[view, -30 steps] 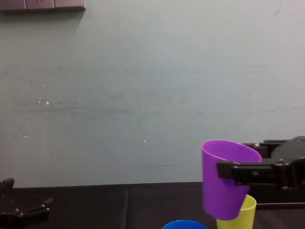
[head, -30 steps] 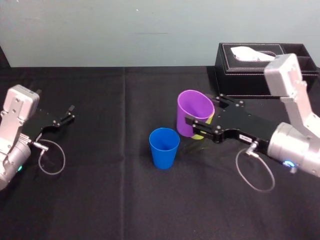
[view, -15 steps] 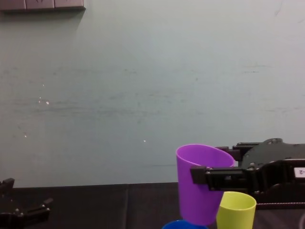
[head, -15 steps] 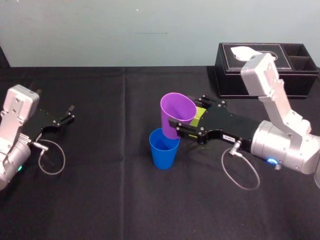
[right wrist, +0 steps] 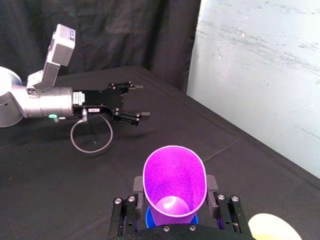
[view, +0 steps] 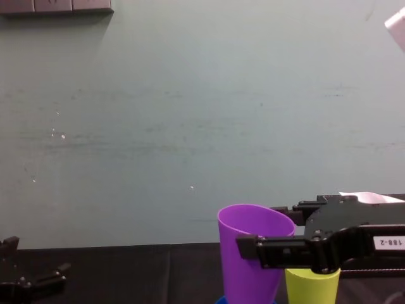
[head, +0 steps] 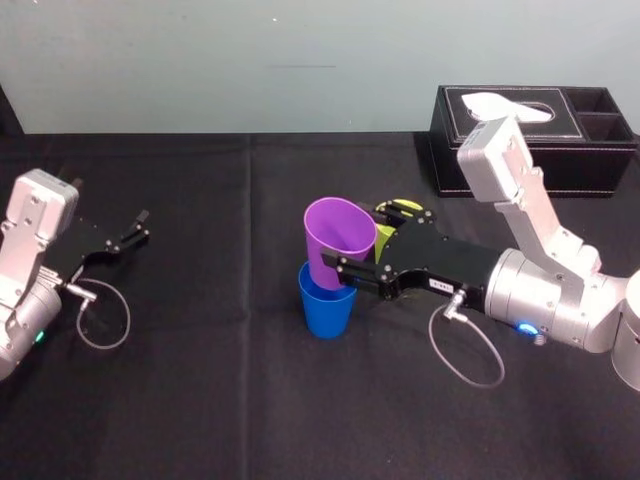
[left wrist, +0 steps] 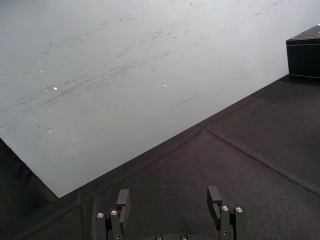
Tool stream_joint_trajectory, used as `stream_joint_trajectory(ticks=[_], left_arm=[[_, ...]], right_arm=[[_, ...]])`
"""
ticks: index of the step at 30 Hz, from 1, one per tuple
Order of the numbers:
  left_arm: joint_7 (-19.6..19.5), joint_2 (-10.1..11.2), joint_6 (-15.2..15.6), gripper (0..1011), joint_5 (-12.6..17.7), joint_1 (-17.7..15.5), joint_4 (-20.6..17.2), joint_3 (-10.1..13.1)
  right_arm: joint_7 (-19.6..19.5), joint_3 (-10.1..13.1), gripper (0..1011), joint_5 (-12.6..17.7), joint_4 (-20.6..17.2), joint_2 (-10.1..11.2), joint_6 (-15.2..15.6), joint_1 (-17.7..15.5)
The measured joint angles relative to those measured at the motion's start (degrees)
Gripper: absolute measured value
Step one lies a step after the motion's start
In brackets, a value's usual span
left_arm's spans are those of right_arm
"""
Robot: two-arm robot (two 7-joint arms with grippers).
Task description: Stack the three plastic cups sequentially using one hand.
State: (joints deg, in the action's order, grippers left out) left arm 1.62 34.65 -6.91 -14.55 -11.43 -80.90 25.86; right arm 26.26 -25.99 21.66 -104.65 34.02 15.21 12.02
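A black cloth-covered table (head: 250, 400) filled the space before the robot, with a pale wall (head: 200, 60) rising at its far edge. A black tissue box (head: 590, 150) sat at the far right of the table, against the wall.

The right arm reached in from the right toward the middle of the table. Its right gripper (head: 350, 262) was clamped around the purple cup (head: 338, 240), one finger on each side of the cup's wall below the rim, as the right wrist view (right wrist: 175, 185) showed plainly. The left gripper (head: 140, 227) sat well apart at the left side of the table, low over the cloth, its fingers spread wide and nothing between them.

The purple cup was held tilted, with its mouth leaning toward the right and its base down at the mouth of the blue cup (head: 327, 312). How far the base had gone in could not be told. The blue cup stood upright on the cloth near the middle of the table, directly under the purple one. The yellow-green cup (view: 311, 288) stood upright just behind the right gripper, between it and the tissue box, partly hidden by the gripper in the head view.
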Motion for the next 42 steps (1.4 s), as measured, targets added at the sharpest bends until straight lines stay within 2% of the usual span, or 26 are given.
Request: stream_joint_trajectory(ticks=[42], left_arm=[[0.0,0.0,0.0,1011,0.0,0.0,0.0,0.0]], right_arm=[[0.24,-1.32,726,-1.48,3.42,-1.3,-0.79,0.23]])
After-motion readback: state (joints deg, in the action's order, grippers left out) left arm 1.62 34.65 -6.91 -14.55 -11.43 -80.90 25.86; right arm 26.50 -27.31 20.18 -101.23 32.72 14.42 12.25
